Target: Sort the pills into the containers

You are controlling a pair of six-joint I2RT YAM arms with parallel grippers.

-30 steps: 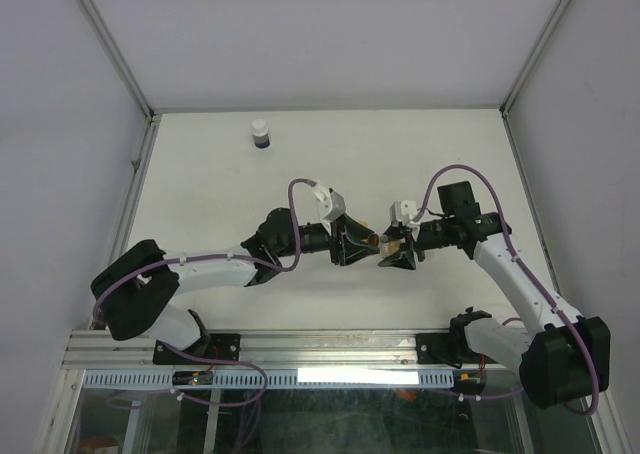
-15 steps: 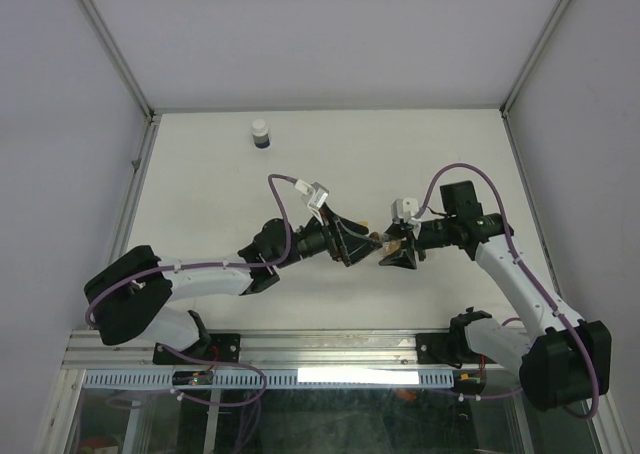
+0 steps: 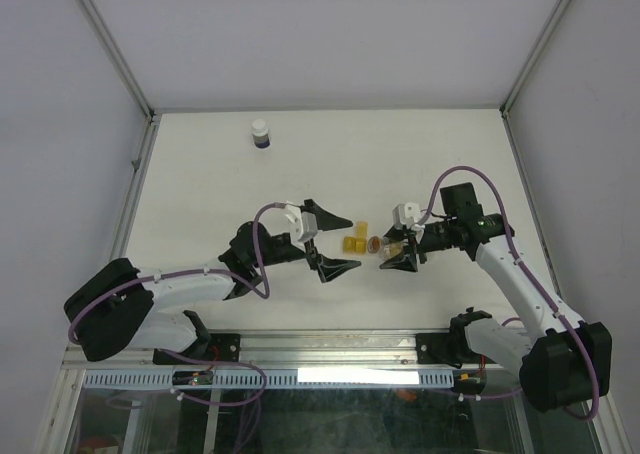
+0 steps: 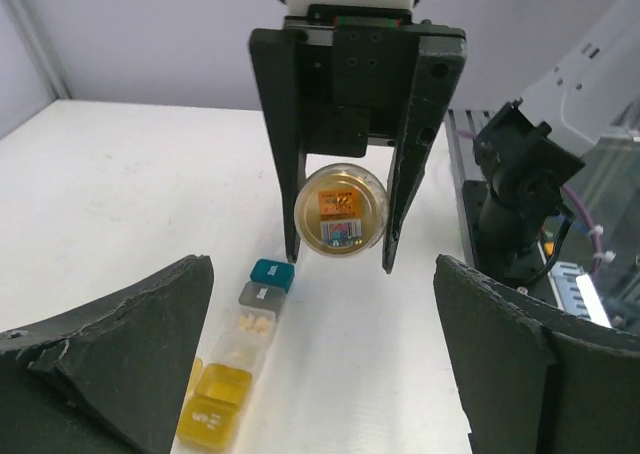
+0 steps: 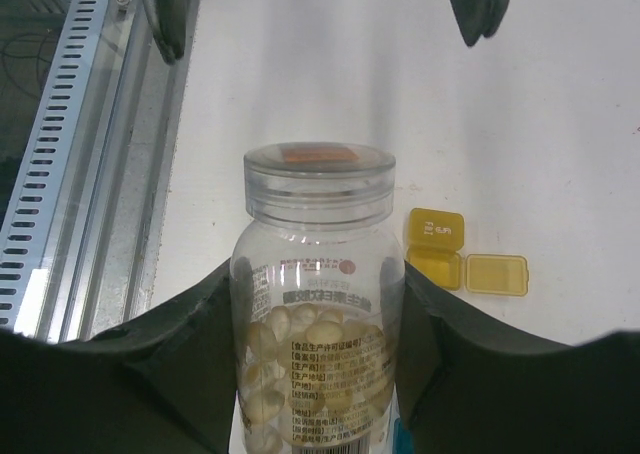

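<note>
Some pills remain bottled: our left gripper [image 3: 350,244] has just spread wide and backed off, containers [image 4: 245,339] lying just below its fingers; the capped pill bottle [image 5: 318,274] stays pinched in our right gripper [image 3: 393,249], so uncapping looks unfinished.

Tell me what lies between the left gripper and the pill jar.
The row of containers lies on the table just ahead of the left gripper, short of the jar; left wrist and top views show it.

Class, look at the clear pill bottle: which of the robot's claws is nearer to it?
Right. The right claw grips the clear pill bottle by its sides. The left claw stands open opposite the lid, apart from it.
</note>
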